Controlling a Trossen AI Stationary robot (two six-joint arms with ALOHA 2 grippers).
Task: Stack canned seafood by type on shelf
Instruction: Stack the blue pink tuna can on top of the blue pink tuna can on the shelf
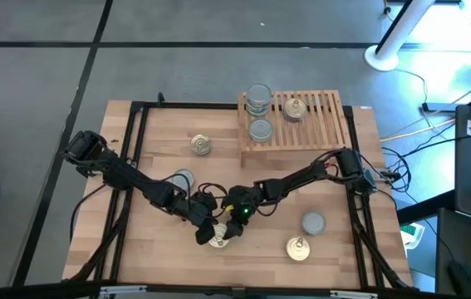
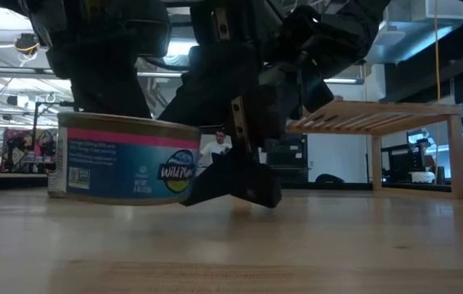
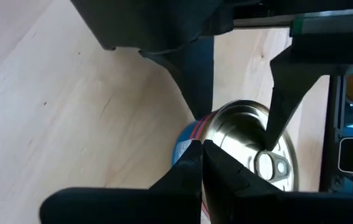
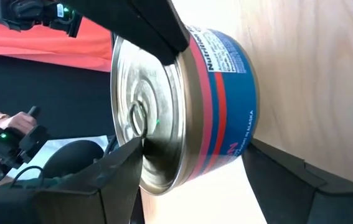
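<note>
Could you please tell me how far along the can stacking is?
Done: silver-topped and gold-topped tins sit on the slatted light-wood shelf. In hand: the right pincer straddles a gold-topped blue-and-red tin just above the plank table. Left: four loose tins there.

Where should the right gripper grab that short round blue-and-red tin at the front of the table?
Judging by its pose, grip the blue-and-red tin across its lid and base, coming from the side: it is held off the table, lid up. The open right gripper already straddles it; the shut left gripper presses beside it.

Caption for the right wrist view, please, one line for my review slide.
Right gripper straddles a blue-and-red labelled can held above the wooden tabletop, open fingers on either side.
</note>
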